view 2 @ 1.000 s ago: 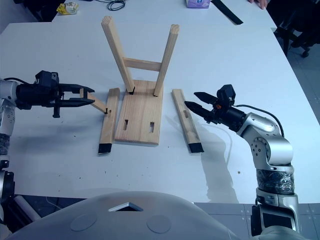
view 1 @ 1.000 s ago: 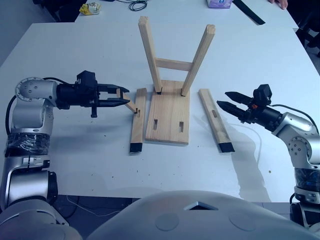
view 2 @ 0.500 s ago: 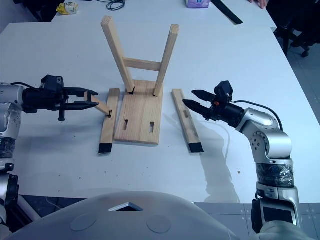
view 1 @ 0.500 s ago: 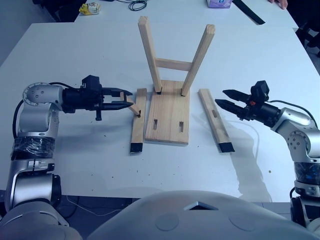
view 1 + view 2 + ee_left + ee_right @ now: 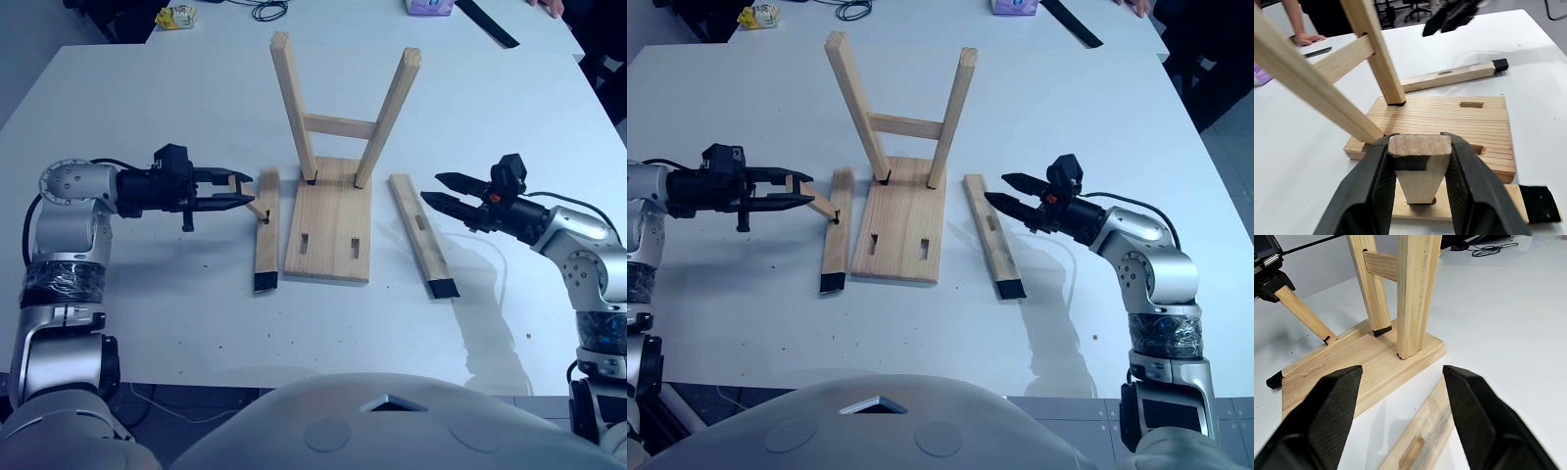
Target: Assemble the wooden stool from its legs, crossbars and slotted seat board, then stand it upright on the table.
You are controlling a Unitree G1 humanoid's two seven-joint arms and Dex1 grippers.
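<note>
**A:** What lies nearest?

**B:** The board (image 5: 328,223), flat in the middle of the table (image 5: 147,98). The two slots (image 5: 306,242) at its 6 o'clock end are bare. A loose leg lies along each long side. The left leg (image 5: 265,240) is at 9 o'clock, just beside the board. The right leg (image 5: 421,235) is at 3 o'clock, a little apart from it. Both have their black caps toward 6 o'clock.

**A:** And the grippers?

**B:** The left gripper (image 5: 250,190) points in from 9 o'clock, and its jaws clamp the free end of the short crossbar (image 5: 255,204). The bar's other end sits in the left leg's slot, so it leans up toward the gripper. The right gripper (image 5: 430,187) hangs at 3 o'clock near the right leg's far half without touching it. Its jaws are spread wide and hold nothing.

**A:** Farther back?

**B:** At the board's 12 o'clock end the upright legs (image 5: 294,103) stand in their slots, splaying a little toward the top. The fixed crossbar (image 5: 341,125) joins them. Along the table's far edge sit a yellow packet (image 5: 177,15) at 11 o'clock, a purple box (image 5: 429,7) at 1 o'clock and a black strap (image 5: 487,22) beside the box.
</note>
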